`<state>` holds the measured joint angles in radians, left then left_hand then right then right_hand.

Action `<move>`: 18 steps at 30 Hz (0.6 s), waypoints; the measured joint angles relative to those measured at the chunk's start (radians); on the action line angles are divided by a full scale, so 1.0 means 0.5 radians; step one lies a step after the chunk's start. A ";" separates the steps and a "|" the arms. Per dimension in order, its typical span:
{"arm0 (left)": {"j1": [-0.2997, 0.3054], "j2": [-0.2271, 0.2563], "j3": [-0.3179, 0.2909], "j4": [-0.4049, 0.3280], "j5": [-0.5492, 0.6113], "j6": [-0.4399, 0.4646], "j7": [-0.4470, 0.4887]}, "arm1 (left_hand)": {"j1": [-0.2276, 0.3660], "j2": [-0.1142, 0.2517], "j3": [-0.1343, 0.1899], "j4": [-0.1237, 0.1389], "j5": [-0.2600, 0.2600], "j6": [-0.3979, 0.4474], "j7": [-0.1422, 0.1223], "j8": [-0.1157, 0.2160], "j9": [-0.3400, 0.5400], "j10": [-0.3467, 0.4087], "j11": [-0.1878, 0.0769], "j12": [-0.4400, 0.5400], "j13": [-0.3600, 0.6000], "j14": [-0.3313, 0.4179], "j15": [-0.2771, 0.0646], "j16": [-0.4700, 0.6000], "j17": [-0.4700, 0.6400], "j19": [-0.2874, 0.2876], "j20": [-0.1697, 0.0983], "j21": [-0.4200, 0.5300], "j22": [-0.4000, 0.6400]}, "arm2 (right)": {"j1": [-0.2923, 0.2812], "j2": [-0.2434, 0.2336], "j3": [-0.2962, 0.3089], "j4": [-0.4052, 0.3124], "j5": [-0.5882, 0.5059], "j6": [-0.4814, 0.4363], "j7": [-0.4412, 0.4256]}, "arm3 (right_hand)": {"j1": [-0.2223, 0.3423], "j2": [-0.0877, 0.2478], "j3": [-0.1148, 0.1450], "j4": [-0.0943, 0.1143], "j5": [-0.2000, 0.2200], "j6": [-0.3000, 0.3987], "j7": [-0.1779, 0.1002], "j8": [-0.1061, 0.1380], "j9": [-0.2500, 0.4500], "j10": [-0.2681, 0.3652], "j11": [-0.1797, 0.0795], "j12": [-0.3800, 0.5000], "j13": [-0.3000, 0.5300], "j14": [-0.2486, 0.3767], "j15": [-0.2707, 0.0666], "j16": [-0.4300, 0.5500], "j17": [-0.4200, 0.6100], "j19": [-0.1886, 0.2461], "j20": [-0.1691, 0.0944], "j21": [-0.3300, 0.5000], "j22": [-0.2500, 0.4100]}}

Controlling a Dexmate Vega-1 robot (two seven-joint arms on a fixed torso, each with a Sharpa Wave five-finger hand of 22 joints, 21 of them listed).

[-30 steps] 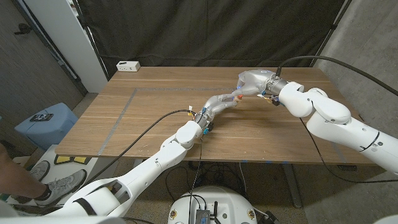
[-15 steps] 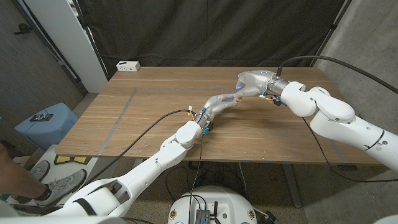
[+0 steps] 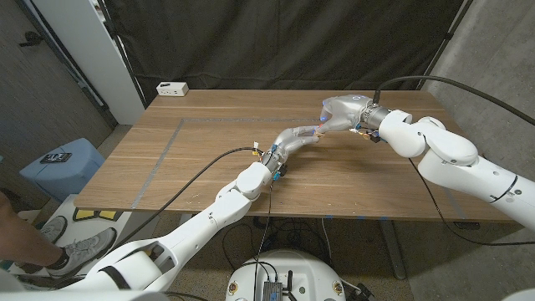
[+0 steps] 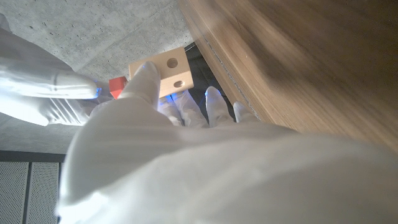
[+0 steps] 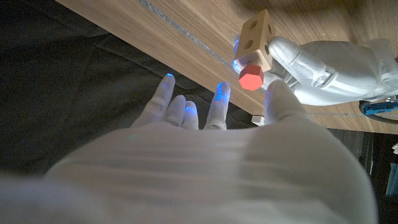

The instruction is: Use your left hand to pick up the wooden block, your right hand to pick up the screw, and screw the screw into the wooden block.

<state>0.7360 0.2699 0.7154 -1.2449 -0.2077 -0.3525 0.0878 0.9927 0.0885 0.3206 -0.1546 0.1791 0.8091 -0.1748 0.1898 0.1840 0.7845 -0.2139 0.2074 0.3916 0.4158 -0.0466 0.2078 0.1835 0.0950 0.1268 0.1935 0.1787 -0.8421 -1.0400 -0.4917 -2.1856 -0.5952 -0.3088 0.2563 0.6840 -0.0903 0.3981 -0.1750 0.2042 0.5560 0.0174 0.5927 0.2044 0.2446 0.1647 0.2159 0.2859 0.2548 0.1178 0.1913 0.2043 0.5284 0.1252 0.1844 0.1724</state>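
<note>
My left hand (image 3: 311,134) sits a little right of centre in the head view, just below my right hand (image 3: 341,111), and the two meet over the wooden table (image 3: 201,159). In the left wrist view my left hand (image 4: 186,155) grips the wooden block (image 4: 166,71), upper left of centre in that frame, with the thumb laid up one face and two round holes showing on the face beside it. The screw (image 5: 251,78), with its red hexagonal head, sits against the block (image 5: 258,40) in the right wrist view, upper right of centre, apparently already entered in a hole, though how deep I cannot tell. My right hand (image 5: 205,149) has its fingers spread apart and holds nothing; the fingertips (image 5: 219,93) stand clear of the screw head, with the thumb just below it. Over the last second my right arm has crept slightly toward the right of the head view while the left has stayed put, so very little has changed. I judge that I have let go of the screw between turns and need to take the red head again for another twist. The risk is that the screw, if only lightly seated, tips or drops out before I regrip it.
</note>
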 measured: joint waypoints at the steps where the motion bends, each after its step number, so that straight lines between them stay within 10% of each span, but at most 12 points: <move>1: -0.001 -0.001 0.000 0.002 0.000 0.000 0.000 | 0.000 0.000 0.000 0.000 0.000 0.000 0.000 0.005 0.000 0.000 0.000 0.000 0.000 0.000 0.000 0.000 0.000 0.000 0.000 0.000 0.000 | 0.000 0.000 0.000 0.000 -0.003 -0.003 0.003 | 0.000 0.000 0.002 0.002 0.000 0.015 0.001 0.006 0.000 0.000 0.000 0.006 0.000 0.000 0.000 0.000 0.000 0.000 0.000 0.000 0.000; 18: -0.021 -0.013 0.006 0.033 0.000 0.000 -0.008 | -0.013 -0.002 0.000 0.000 0.006 0.004 -0.005 0.006 -0.001 -0.002 0.002 0.000 -0.002 0.000 0.000 0.000 0.000 0.000 0.000 0.000 0.000 | 0.009 0.029 -0.011 0.026 0.001 -0.047 0.022 | 0.018 -0.019 0.019 0.018 0.000 0.165 -0.001 0.066 0.015 0.041 0.024 0.022 0.009 0.000 0.000 0.012 0.006 0.000 0.000 0.000 0.000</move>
<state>0.7257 0.2637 0.7182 -1.2284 -0.2078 -0.3525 0.0837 0.9862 0.0875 0.3206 -0.1547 0.1821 0.8112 -0.1774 0.1927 0.1834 0.7836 -0.2130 0.2074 0.3907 0.4158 -0.0466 0.2078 0.1835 0.0950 0.1268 0.1935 0.1787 -0.8376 -1.0256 -0.4972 -2.1726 -0.5949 -0.3323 0.2674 0.6929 -0.0997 0.4077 -0.1660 0.2042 0.6386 0.0170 0.6257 0.2119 0.2649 0.1769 0.2268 0.2905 0.2550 0.1177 0.1973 0.2073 0.5285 0.1252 0.1844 0.1724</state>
